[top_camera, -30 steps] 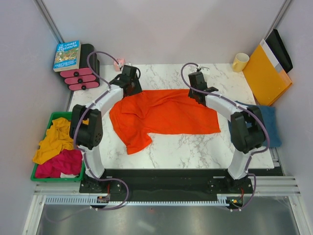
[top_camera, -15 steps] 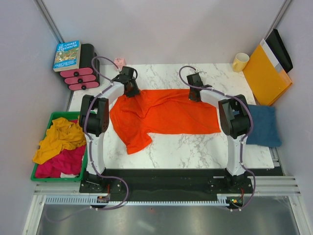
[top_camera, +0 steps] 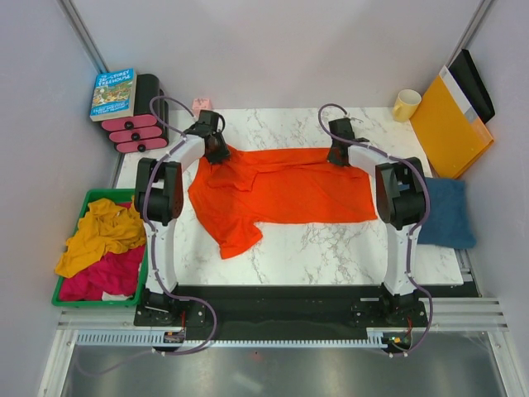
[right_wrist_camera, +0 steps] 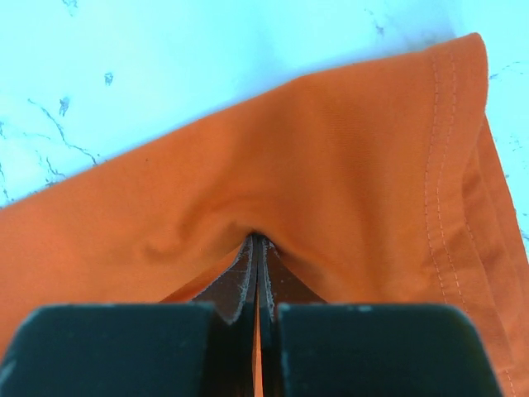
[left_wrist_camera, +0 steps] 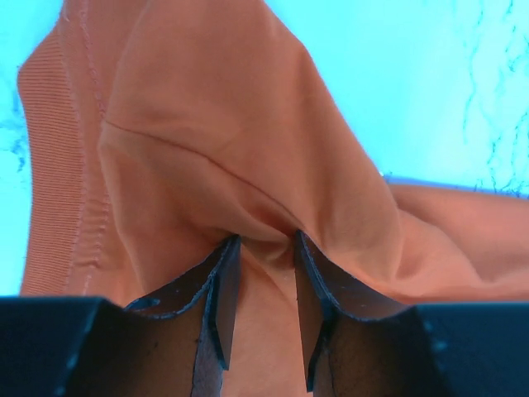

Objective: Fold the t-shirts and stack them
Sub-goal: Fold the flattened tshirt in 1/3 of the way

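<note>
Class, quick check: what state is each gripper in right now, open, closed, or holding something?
The left gripper: partly open on a fold of the orange shirt.
The right gripper: closed on the orange shirt near its hem.

The spread t-shirt (top_camera: 281, 190) lies centred on the desk (top_camera: 331, 248); the folded t-shirt (top_camera: 448, 213) sits seemingly at its right edge; a bin (top_camera: 87, 196) stands left.

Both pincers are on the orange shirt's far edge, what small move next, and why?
Probably close the left pincer, then lift both a little, together. The left pincer is still partly open and only the right pincer pinches the far edge of the orange shirt, which lies spread out, so closing the left and then raising evenly would start the fold.
</note>
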Controlling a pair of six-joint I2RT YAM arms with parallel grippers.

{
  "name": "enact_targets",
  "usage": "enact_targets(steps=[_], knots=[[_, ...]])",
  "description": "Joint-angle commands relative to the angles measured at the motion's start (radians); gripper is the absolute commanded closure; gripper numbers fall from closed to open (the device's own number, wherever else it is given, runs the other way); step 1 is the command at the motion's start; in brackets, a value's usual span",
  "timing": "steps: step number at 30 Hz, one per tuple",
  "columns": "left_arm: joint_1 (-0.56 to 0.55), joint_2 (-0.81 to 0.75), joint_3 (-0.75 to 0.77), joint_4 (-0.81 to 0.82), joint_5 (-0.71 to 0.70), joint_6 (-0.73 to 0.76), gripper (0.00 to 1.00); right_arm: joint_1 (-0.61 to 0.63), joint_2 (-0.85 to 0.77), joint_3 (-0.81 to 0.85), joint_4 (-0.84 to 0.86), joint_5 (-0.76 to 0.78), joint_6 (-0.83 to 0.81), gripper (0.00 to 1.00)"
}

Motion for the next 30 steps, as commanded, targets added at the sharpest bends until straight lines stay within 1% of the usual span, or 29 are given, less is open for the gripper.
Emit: enact_targets(steps=[1,6,8,10,11,12,14,15,16,18,20,22,23,24,27,30], knots=[[0.015,0.000,0.001,-0.044,-0.024,-0.020,0.60,-0.029,0.007,-0.055,-0.088,0.016,0.029,1.00],[0.015,-0.004,-0.001,-0.049,-0.028,-0.024,0.60,-0.034,-0.004,-0.076,-0.086,0.002,0.015,1.00],[0.015,-0.014,-0.001,-0.047,-0.020,-0.028,0.60,-0.032,-0.012,-0.074,-0.040,-0.035,-0.003,0.97],[0.010,-0.050,-0.013,-0.043,-0.014,-0.032,0.59,-0.028,-0.057,-0.095,0.022,-0.101,-0.020,0.87],[0.007,-0.067,-0.024,-0.009,-0.011,-0.032,0.56,-0.028,-0.077,-0.100,0.079,-0.122,-0.023,0.81],[0.003,-0.093,-0.041,0.016,-0.003,-0.028,0.54,-0.019,-0.114,-0.097,0.099,-0.150,-0.023,0.68],[-0.010,-0.156,-0.082,0.074,0.014,-0.023,0.50,-0.012,-0.143,-0.080,0.124,-0.156,-0.025,0.54],[-0.014,-0.168,-0.090,0.083,0.015,-0.021,0.49,-0.009,-0.157,-0.044,0.123,-0.159,-0.025,0.45],[-0.020,-0.179,-0.088,0.085,0.020,-0.021,0.48,-0.006,-0.157,-0.021,0.110,-0.159,-0.026,0.42],[-0.023,-0.196,-0.087,0.085,0.025,-0.024,0.48,-0.008,-0.151,0.025,0.075,-0.155,-0.029,0.39],[-0.023,-0.201,-0.088,0.085,0.029,-0.028,0.50,-0.008,-0.144,0.038,0.063,-0.145,-0.039,0.41],[-0.023,-0.193,-0.094,0.085,0.067,-0.031,0.52,-0.012,-0.127,0.036,0.060,-0.136,-0.043,0.53],[-0.023,-0.188,-0.096,0.082,0.075,-0.034,0.55,-0.014,-0.115,0.040,0.043,-0.127,-0.043,0.58],[-0.023,-0.178,-0.097,0.082,0.084,-0.034,0.57,-0.017,-0.090,0.046,0.035,-0.118,-0.043,0.71],[-0.025,-0.161,-0.126,0.079,0.113,-0.044,0.61,-0.029,-0.042,0.058,0.011,-0.099,-0.036,0.85],[-0.025,-0.149,-0.148,0.077,0.112,-0.044,0.63,-0.034,-0.015,0.067,0.004,-0.084,-0.037,0.88]])
